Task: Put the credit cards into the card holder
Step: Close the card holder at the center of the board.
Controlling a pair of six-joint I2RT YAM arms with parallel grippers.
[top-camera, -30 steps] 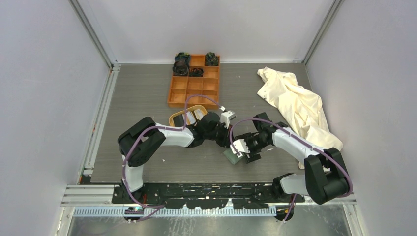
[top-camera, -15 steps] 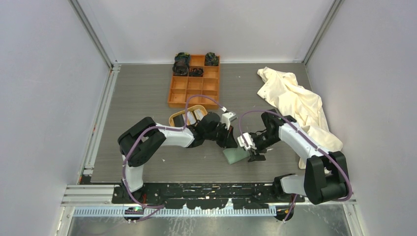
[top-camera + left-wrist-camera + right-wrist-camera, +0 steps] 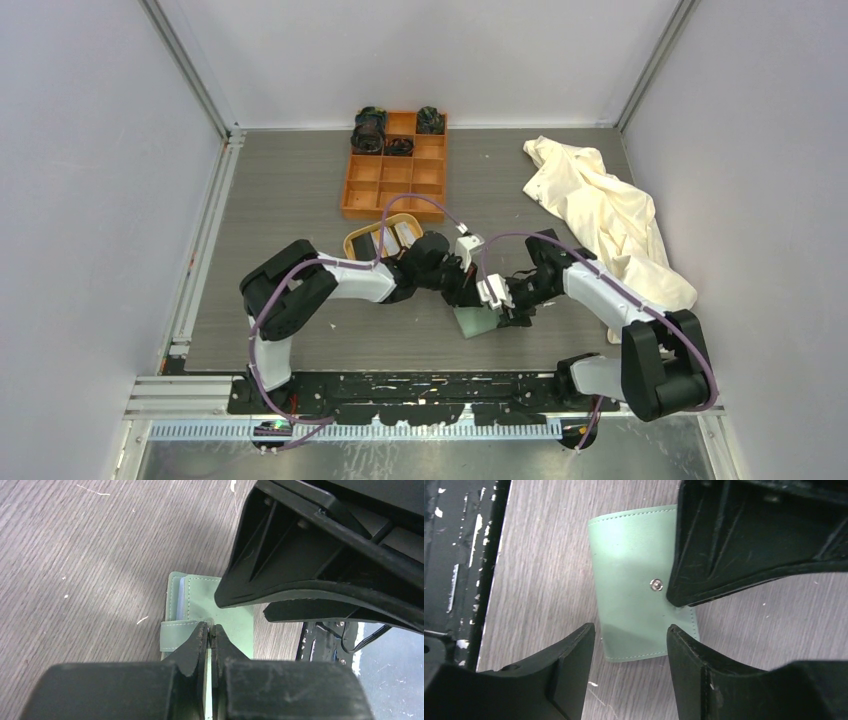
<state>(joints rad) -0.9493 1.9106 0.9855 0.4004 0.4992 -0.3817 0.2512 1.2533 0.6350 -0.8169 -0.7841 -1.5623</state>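
The sage-green card holder (image 3: 476, 322) lies folded on the table near the front middle. In the left wrist view its strap tab (image 3: 175, 635) runs to my left gripper (image 3: 210, 628), which is shut on the tab's end. A pale blue card edge (image 3: 181, 598) shows inside the card holder (image 3: 236, 619). My right gripper (image 3: 631, 636) is open, its fingers straddling the near edge of the card holder (image 3: 634, 590) from above; a metal snap (image 3: 656, 584) shows on the cover. Dark and white credit cards (image 3: 399, 236) lie in the oval tray (image 3: 352, 240).
An orange twelve-compartment box (image 3: 396, 166) with dark items in its back cells stands behind the tray. A crumpled cream cloth (image 3: 603, 212) lies at the right. The two grippers (image 3: 488, 297) are close together over the card holder.
My right gripper shifted a little right at the card holder, then came back left. The card holder shows more than a second ago. The left gripper has stayed on the strap.
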